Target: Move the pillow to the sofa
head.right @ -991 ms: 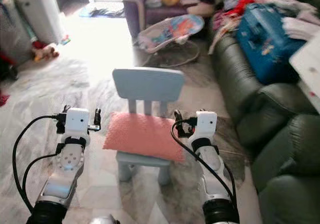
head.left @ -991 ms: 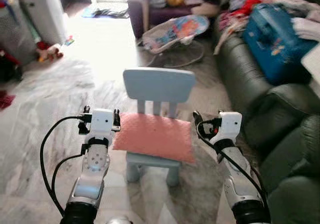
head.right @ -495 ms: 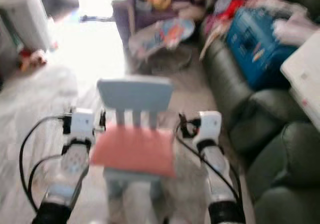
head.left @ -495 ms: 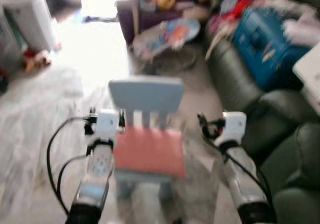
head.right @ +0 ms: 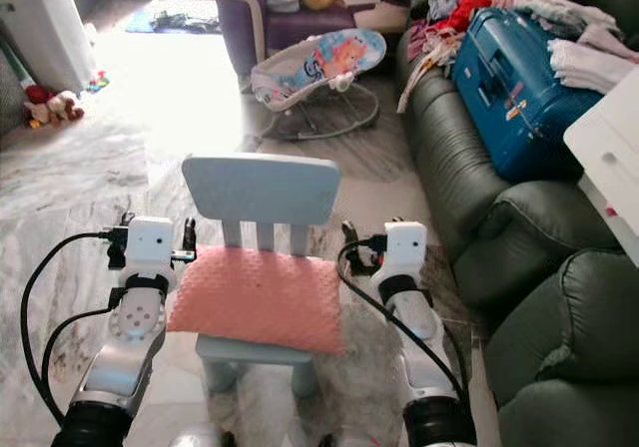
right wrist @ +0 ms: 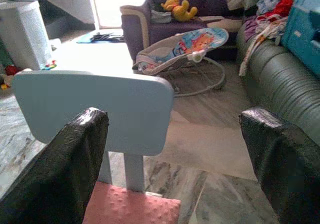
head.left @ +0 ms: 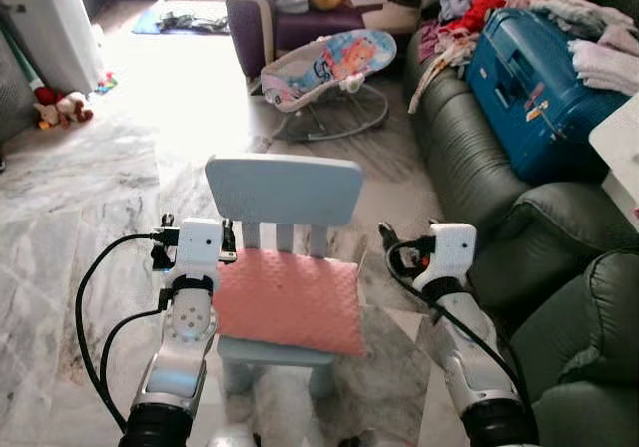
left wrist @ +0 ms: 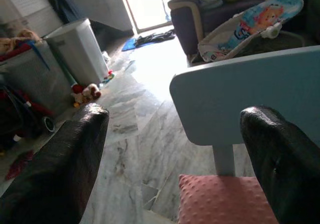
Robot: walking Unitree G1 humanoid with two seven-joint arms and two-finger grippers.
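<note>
The left gripper [left wrist: 175, 169] at 9 o'clock and the right gripper [right wrist: 175, 164] at 3 o'clock flank a salmon-pink nubbly fabric pillow [head.left: 290, 299]; both are spread wide and hold nothing. The pillow lies flat at the centre on the seat of a small pale-blue plastic child's chair [head.left: 284, 190], its backrest at 12 o'clock. On the marble floor beyond, at 12 o'clock, stands a patterned baby bouncer [head.left: 329, 60]. A dark green leather sofa [head.left: 469, 158] runs from 1 to 4 o'clock, carrying a blue hard-shell suitcase [head.left: 534, 78] and heaped clothes [head.left: 469, 13].
</note>
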